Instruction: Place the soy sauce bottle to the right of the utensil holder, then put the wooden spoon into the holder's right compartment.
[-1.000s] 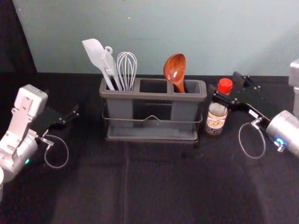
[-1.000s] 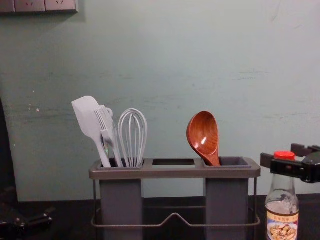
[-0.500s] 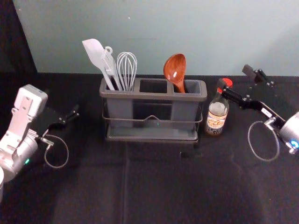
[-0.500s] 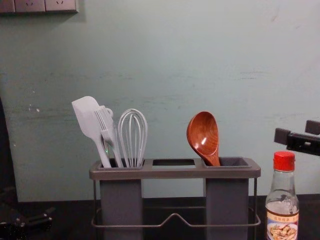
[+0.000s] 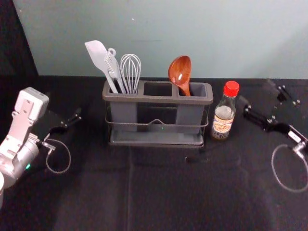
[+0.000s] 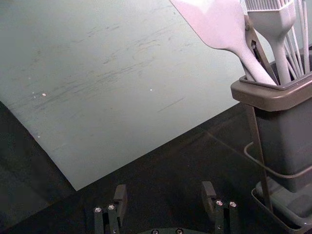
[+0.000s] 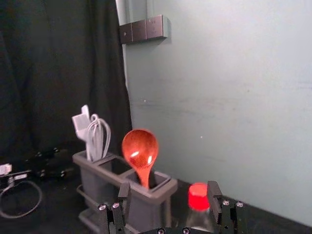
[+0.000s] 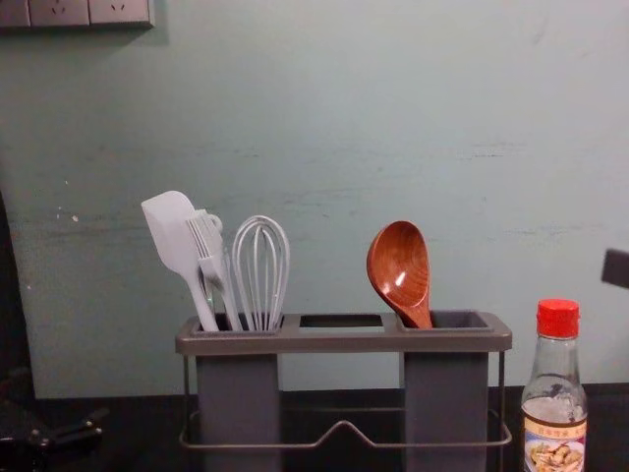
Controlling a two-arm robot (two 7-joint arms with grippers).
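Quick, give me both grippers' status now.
Left gripper: open, empty, out to the left of the utensil holder.
Right gripper: open, empty, to the right of the soy sauce bottle.

Head cam's looking fwd/down at holder (image 5: 158,98), upper ctr of frame; chest cam's facing it from lower + closer, bottom ctr. L wrist cam's viewing its L end close up, R wrist cam's looking across from R; all 4 are sharing holder + wall (image 5: 231,33).
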